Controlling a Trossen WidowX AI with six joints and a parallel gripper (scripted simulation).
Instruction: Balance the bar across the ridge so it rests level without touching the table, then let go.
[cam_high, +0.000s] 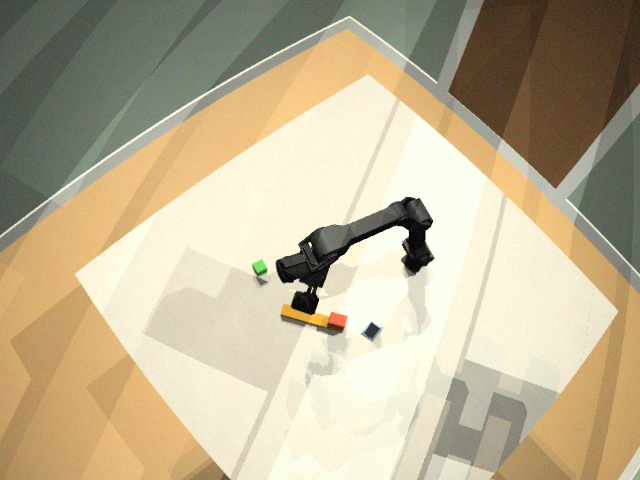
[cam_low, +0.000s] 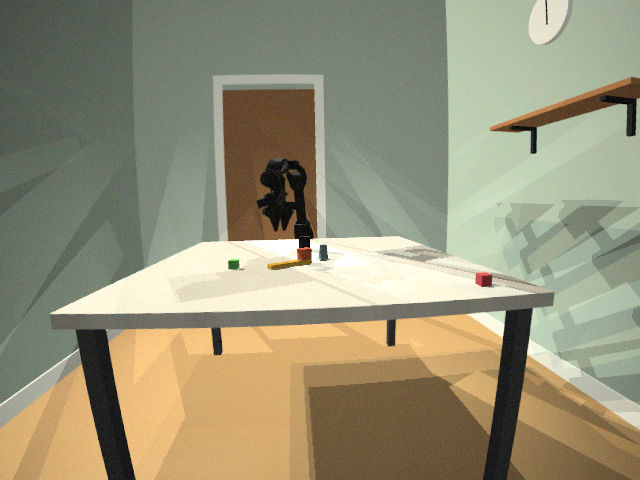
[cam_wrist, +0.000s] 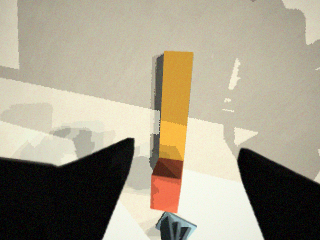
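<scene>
Hovering right above the yellow bar (cam_high: 305, 315), the gripper (cam_high: 303, 301) is sitting spread apart with nothing in it. One end of the bar is lying on the table (cam_high: 206, 248), the red-block end (cam_wrist: 166, 192) near the small blue ridge (cam_high: 371, 330)

arm (cam_high: 361, 229): matte black all over, built of blocky, faceted links with rounded joint housings
base (cam_high: 416, 260): short black column, same finish as the links
forearm: long boxy segment, edges catching a dull grey sheen
wrist housing (cam_high: 305, 255): thicker black block with an angular bracket frame on top
gripper (cam_high: 303, 302): small, black
jaws: two black pointed wedges with flat faces in the wrist view
markings, cables, screws: too small to make out
</scene>
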